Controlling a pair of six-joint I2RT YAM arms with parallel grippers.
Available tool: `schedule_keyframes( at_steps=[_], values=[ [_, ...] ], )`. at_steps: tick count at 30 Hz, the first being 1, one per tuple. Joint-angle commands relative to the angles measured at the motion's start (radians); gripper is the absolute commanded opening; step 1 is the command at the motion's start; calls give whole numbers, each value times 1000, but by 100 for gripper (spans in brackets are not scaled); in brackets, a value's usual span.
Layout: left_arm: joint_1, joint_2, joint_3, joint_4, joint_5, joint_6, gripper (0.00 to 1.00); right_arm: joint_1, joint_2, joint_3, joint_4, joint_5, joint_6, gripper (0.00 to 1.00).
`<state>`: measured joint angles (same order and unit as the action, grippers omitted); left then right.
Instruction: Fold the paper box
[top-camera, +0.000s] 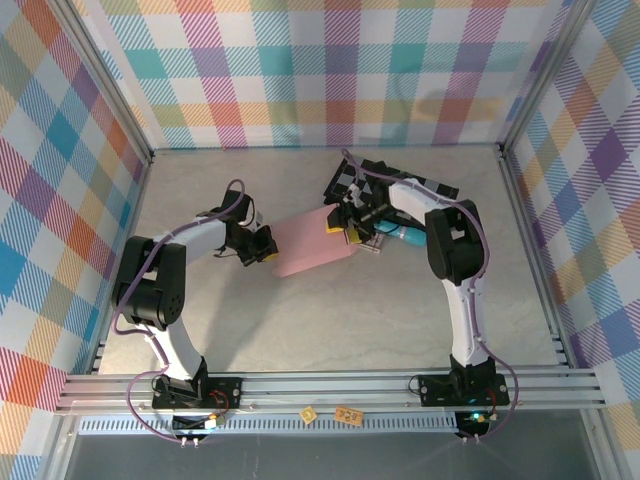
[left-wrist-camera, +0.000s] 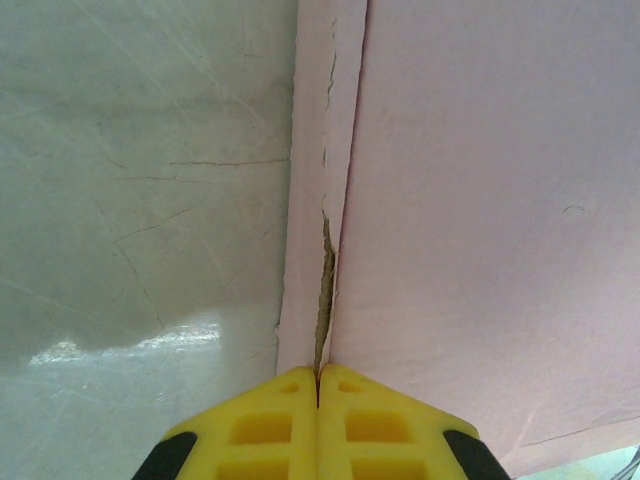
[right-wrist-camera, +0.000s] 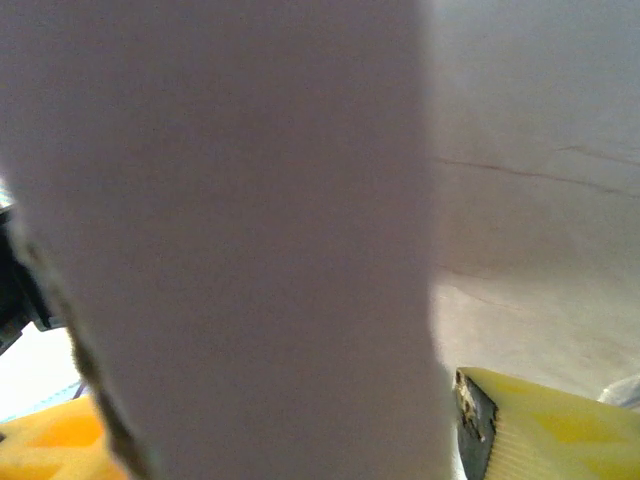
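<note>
Setting: robot test cell, laboratory type. Evidence: aluminium profile frame; pastel plaid backdrop walls on three sides; pale marbled counter; cabled left arm and right arm bolted to the front rail.

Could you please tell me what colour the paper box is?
Plain dusty pink; the paper box shows best in the top external view.

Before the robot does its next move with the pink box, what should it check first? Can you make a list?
1. Left end effector pinching the paper box edge: ok.
2. Right end effector straddling the opposite end, jaws apart: ok.
3. Seam beside the left fingers closed: not ok, a slit gapes.
4. Box fully folded: cannot tell.
5. Room behind the right arm: not ok, checkered board sits close.
</note>
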<state>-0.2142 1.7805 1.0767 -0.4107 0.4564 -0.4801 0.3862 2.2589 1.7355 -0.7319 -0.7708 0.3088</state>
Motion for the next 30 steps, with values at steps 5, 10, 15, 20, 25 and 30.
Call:
schedule_keyframes(
  at_steps=[5,10,15,20,25,30],
  values=[
    [18,-3,-25,-61,-43,9,19,30,10,-10,129,-127,126,59],
    [18,-144,5,-18,-85,2,36,28,-13,-10,132,-132,233,48],
    [-39,-340,7,113,-126,112,48,20,-57,-48,133,-145,385,44],
    [-209,-523,-58,297,-131,415,52,8,-95,-70,46,-170,530,41],
    [-325,-537,-47,152,-76,659,52,-8,-125,-111,-87,-193,632,37],
    [-428,-605,-88,38,-85,959,57,-13,-204,-201,-151,-191,704,37]
  ],
)
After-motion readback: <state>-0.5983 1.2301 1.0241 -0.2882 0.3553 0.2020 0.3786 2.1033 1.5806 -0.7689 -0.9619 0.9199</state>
